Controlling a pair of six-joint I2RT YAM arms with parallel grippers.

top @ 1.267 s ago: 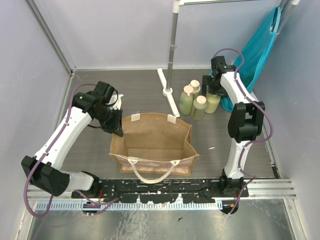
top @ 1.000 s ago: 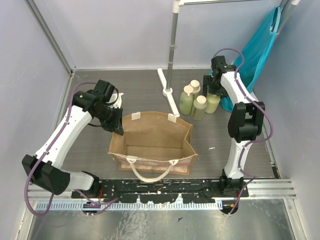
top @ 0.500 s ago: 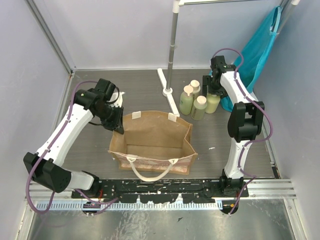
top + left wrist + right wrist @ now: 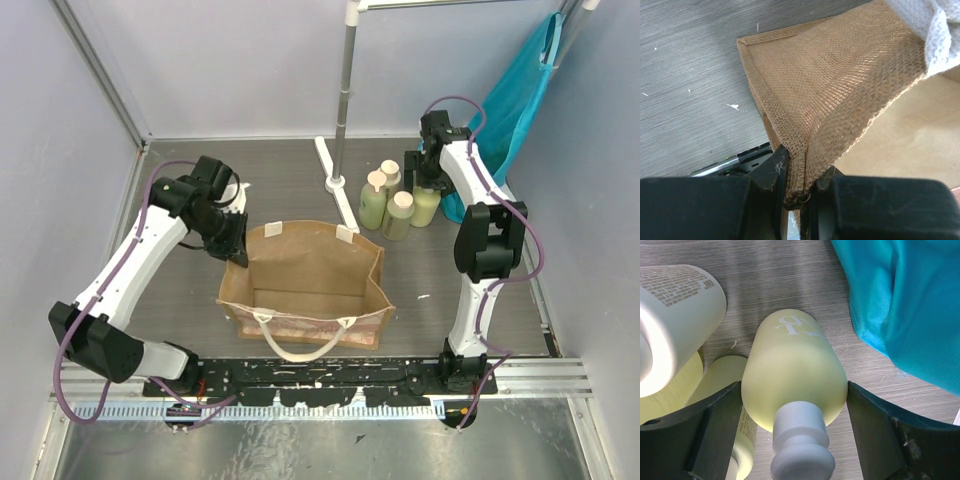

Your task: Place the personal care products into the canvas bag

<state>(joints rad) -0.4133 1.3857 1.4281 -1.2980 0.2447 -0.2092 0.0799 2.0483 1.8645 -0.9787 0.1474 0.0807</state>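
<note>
The canvas bag [image 4: 300, 265] stands open in the middle of the table. My left gripper [image 4: 238, 257] is shut on its back left corner; in the left wrist view the burlap rim [image 4: 840, 75] is pinched between the jaws of that gripper [image 4: 799, 172]. Four pale yellow-green bottles stand behind the bag to the right [image 4: 373, 205]. My right gripper [image 4: 424, 185] is down over the rightmost bottle [image 4: 426, 205]. In the right wrist view the gripper [image 4: 795, 390] has one finger on either side of this bottle [image 4: 790, 365], which stands on the table.
A teal cloth [image 4: 515, 110] hangs at the back right, close beside the rightmost bottle. A metal pole [image 4: 345, 100] with a white foot [image 4: 335, 190] stands left of the bottles. Neighbouring bottles [image 4: 675, 305] crowd the left side of my right gripper.
My left gripper has shifted slightly back and left with the bag's corner in it, drawing that edge outward. The right arm has hardly moved.
</note>
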